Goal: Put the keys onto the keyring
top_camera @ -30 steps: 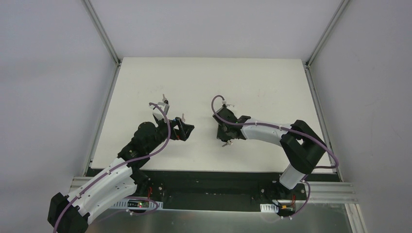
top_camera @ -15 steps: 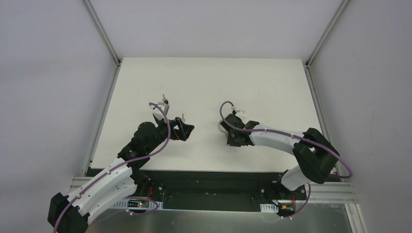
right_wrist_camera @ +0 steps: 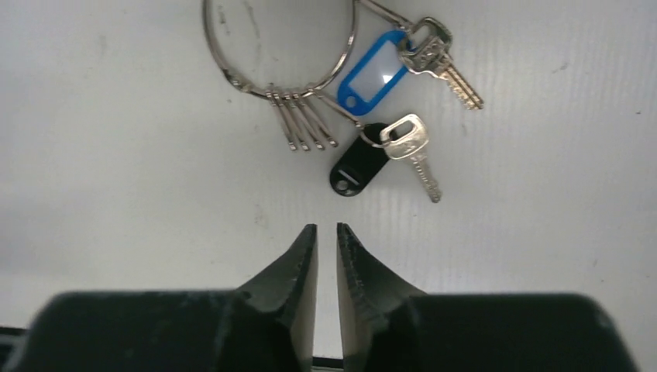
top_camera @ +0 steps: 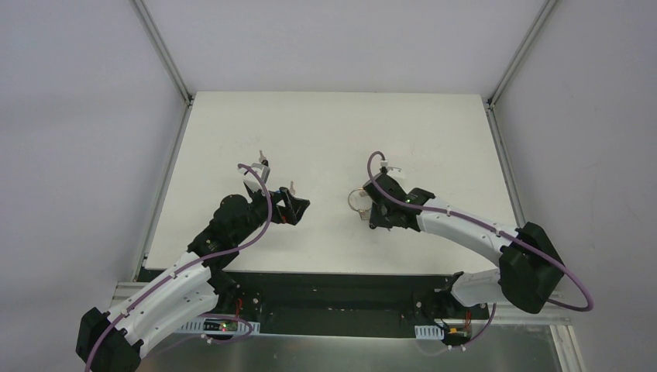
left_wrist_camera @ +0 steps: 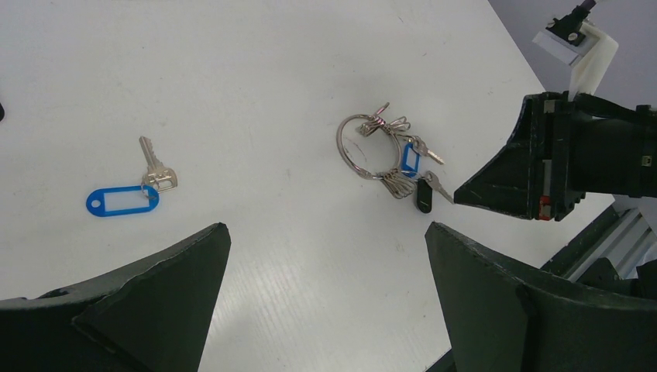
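The keyring (left_wrist_camera: 341, 147) is a silver wire ring lying flat on the white table (top_camera: 325, 124). Hanging on it are several small clips, a key with a blue tag (right_wrist_camera: 374, 74) and a key with a black tag (right_wrist_camera: 358, 170). A loose silver key (left_wrist_camera: 157, 169) with a blue tag (left_wrist_camera: 122, 200) lies apart to the left in the left wrist view. My right gripper (right_wrist_camera: 326, 229) is shut and empty, just short of the black tag. My left gripper (left_wrist_camera: 325, 229) is wide open and empty, well back from the ring (top_camera: 356, 198).
The right gripper's black body (left_wrist_camera: 542, 167) sits just right of the ring in the left wrist view. Metal frame rails (top_camera: 163, 54) run along the table's sides. The two grippers (top_camera: 298, 208) (top_camera: 370, 213) face each other across a gap.
My right arm has drawn back to the right, uncovering the keyring beside its fingers. The left arm has not moved.
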Controlling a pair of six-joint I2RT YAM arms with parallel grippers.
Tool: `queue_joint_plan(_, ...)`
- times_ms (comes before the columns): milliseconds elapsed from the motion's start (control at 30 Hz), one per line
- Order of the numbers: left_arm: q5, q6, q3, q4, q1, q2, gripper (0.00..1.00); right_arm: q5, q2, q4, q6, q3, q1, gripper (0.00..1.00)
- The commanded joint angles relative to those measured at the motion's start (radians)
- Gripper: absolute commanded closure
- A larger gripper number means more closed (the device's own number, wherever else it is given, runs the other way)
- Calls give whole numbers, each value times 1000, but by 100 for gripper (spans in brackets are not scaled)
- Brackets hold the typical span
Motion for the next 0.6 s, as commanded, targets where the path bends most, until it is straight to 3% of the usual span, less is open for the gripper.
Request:
queue_joint_plan(0,17,-19,11,40,-12,-13,1,-50,17,6,-9,67,19,77)
queue_joint_plan(233,17,-19,8,40,-13,-16,1,-62,147,41,-46,144,11,64)
queue_joint_plan(567,8,-13,8,36,-13,-17,1,-109,266,84,-94,213,-13,64)
